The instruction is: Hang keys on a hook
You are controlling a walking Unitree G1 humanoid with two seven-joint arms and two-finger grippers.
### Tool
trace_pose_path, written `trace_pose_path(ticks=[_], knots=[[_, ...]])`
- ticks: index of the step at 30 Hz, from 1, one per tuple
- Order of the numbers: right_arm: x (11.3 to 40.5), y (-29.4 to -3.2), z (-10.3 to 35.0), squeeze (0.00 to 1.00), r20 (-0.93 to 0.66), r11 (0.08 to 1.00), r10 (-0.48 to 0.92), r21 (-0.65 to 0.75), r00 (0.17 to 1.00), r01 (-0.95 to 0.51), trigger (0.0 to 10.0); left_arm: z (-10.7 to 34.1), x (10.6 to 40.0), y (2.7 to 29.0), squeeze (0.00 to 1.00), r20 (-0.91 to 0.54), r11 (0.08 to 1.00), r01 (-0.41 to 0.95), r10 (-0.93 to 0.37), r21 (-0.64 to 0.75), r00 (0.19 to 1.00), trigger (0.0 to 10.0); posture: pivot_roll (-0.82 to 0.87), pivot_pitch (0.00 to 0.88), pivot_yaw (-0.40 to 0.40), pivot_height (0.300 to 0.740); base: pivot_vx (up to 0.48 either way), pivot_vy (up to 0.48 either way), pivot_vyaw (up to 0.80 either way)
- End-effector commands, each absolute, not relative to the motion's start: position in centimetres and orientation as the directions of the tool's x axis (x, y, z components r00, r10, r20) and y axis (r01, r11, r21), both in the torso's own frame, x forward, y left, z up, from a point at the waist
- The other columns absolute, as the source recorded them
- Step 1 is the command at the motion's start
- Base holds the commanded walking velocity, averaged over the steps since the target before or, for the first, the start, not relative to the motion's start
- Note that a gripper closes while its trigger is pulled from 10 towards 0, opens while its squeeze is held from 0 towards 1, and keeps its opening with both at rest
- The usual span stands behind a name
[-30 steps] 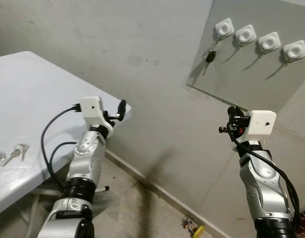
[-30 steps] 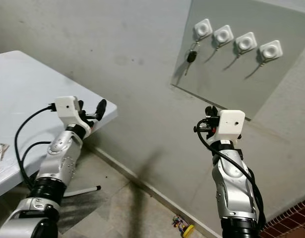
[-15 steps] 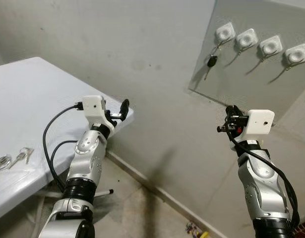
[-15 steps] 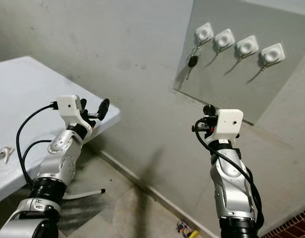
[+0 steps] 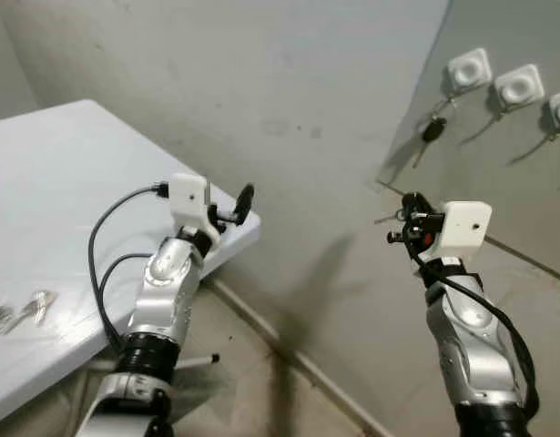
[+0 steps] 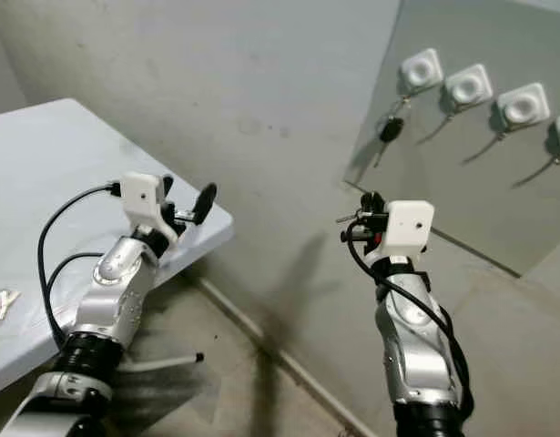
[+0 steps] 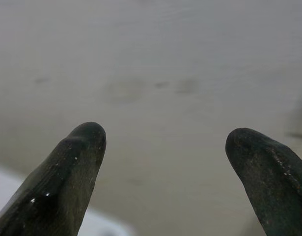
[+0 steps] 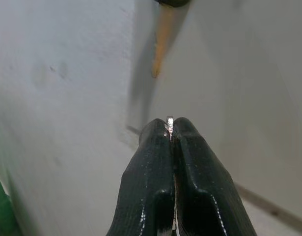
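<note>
**Key pinched, hooks waiting at upper right**

The right gripper sits mid-frame right of centre, jaws pressed together on a thin sliver of metal, apparently a key, whose edge shows between the tips in the right wrist view. The white hooks line the grey panel at upper right; the first hook already carries a dark-headed key. The left gripper hovers by the desk corner, jaws spread and empty. More keys lie at the desk's lower left. To hang well, I judge the arm should rise toward a free hook, ring opening presented squarely, releasing only once the ring is seated.
</note>
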State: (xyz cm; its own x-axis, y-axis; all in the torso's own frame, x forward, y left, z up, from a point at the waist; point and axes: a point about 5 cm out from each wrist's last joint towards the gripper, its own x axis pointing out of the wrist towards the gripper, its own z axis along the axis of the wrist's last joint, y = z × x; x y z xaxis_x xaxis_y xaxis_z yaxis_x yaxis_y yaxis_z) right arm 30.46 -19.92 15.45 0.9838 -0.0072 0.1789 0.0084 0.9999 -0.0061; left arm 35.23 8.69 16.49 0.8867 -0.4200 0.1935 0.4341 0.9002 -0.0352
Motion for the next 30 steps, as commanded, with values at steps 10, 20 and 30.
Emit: trace_pose_path(ticks=[10, 20, 30], knots=[[30.7, -18.6, 16.9, 0.00, 0.245, 0.998, 0.063, 0.002, 0.968, -0.066, 10.0, 19.4, 33.8, 6.8, 0.00, 0.271, 0.822, 0.555, -0.567, 0.127, 0.778, 10.0, -0.02, 0.008, -0.075, 0.711, 0.000, 0.000, 0.00], [30.9, -18.7, 18.6, 0.00, 0.310, 0.998, 0.056, -0.006, 0.949, -0.057, 10.0, 20.5, 33.3, 5.2, 0.00, 0.287, 0.777, 0.609, -0.626, 0.159, 0.725, 10.0, -0.02, 0.008, -0.078, 0.711, 0.000, 0.000, 0.00], [31.2, -18.8, 19.2, 0.00, 0.309, 0.999, 0.036, 0.020, 0.950, -0.045, 10.0, 20.8, 33.2, 5.2, 0.00, 0.292, 0.771, 0.618, -0.633, 0.153, 0.717, 10.0, -0.03, 0.003, -0.075, 0.711, 0.000, 0.000, -0.32]])
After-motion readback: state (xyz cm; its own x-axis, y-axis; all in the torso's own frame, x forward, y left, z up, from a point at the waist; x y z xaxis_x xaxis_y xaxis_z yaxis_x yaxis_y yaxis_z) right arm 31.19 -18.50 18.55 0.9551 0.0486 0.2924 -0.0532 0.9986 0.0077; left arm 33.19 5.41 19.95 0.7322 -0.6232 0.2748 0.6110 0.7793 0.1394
